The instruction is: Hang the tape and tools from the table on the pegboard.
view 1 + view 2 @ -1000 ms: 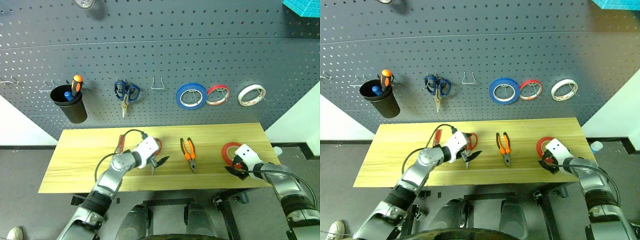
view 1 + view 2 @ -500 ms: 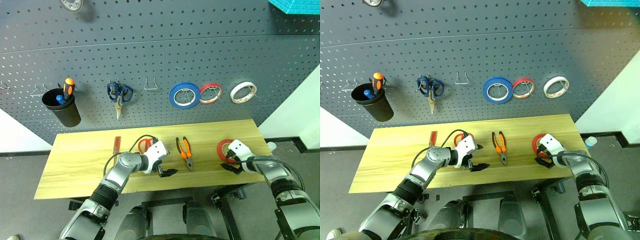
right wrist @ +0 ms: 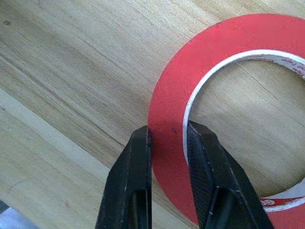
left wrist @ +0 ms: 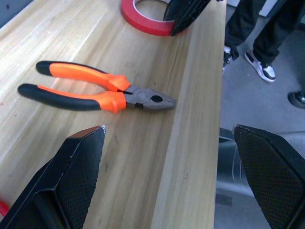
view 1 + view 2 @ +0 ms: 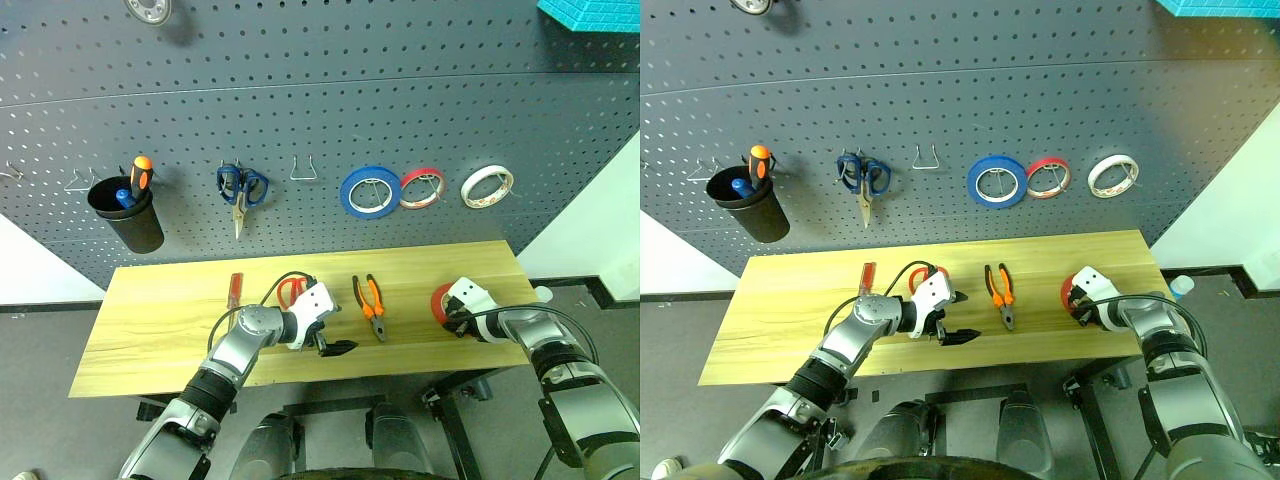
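Table (image 5: pixel 160 320): right gripper (image 3: pixel 167 143) apparently pinching tape (image 3: pixel 224 38) wall.

Workshop or tool-bench setup: dark blue-grey pegboard (image 5: pixel 320 110) with wire hooks holding blue-handled scissors (image 5: pixel 240 188), blue tape ring (image 5: pixel 370 192), white-cream tape ring (image 5: pixel 487 185), black cup (image 5: pixel 128 215) of screwdrivers; light wooden table (image 5: pixel 160 320) with pliers (image 5: pixel 371 303) lying below.

The tape (image 3: pixel 171 143) lies flat on the surface (image 5: pixel 160 320) near its right end, its rim between the two fingers of the right pincer (image 3: pixel 167 136). The pliers (image 5: pixel 372 305) lie well to that pincer's left, just beyond the left pincer (image 5: pixel 335 345). Scissors (image 5: pixel 290 291) and screwdriver (image 5: pixel 235 290) lie farther left; the pegboard (image 5: pixel 300 120) stands behind.
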### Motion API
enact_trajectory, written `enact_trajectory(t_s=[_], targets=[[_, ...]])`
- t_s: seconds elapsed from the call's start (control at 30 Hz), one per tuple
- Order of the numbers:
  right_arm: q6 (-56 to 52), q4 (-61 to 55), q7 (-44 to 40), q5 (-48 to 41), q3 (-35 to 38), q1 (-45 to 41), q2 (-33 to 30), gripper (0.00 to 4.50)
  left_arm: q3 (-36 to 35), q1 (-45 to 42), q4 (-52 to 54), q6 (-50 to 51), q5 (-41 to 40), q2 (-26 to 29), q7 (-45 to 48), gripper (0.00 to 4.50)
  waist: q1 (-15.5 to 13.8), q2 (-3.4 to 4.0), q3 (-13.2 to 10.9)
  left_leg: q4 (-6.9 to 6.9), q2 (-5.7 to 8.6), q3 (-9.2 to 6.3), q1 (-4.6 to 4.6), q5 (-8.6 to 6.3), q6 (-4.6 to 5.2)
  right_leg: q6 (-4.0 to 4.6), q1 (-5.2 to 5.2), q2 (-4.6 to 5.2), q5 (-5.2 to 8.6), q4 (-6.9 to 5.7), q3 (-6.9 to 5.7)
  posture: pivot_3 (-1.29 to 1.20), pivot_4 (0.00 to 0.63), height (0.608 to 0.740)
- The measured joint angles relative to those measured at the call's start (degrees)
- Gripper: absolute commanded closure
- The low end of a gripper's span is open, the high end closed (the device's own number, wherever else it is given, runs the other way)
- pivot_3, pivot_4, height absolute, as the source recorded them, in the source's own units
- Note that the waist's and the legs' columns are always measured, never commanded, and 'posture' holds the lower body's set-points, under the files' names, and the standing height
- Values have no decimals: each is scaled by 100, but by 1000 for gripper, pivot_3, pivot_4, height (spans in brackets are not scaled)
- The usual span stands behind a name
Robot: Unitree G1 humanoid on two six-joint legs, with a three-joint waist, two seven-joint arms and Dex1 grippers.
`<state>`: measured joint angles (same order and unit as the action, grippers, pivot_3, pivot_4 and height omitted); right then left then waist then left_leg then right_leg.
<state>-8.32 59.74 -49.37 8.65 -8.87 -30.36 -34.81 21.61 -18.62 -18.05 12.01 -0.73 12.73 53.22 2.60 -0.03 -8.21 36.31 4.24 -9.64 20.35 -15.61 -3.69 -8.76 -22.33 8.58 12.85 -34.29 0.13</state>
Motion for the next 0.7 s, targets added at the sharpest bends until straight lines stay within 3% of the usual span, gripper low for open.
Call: enact_trajectory(t_s=[0.23, 0.37, 0.5, 0.7], targets=[[425, -1424, 401, -175, 336, 1085, -115, 3837, -98, 149, 18, -500, 6, -14, -316, 0, -10, 3, 1, -8, 4, 4, 10, 0, 0, -1, -19, 2, 1, 1, 12, -90, 74, 740], [1191, -3726, 1130, -105, 706, 2699, -313, 3837, -569, 437, 58, -1701, -183, 39, -573, 0, -7, 11, 6, -13, 0, 18, 11, -1, -1, -18, -30, 0, 11, -1, 25, -126, 74, 740], [2441, -4869, 2096, 280, 850, 3642, -301, 3837, -1233, 493, 277, -2366, -1278, -268, -169, 0, -9, 14, 9, 12, 2, 47, 3, -2, 2, -43, -13, 1, -1, 5, 49, -163, 72, 740], [3427, -5607, 3126, 1130, 898, 3820, -299, 3837, -1601, 290, 496, -2649, -1992, -461, 29, 0, 42, 14, 11, 80, 2, 80, 5, -10, 19, -23, 3, -6, -19, 5, 79, -195, 64, 740]])
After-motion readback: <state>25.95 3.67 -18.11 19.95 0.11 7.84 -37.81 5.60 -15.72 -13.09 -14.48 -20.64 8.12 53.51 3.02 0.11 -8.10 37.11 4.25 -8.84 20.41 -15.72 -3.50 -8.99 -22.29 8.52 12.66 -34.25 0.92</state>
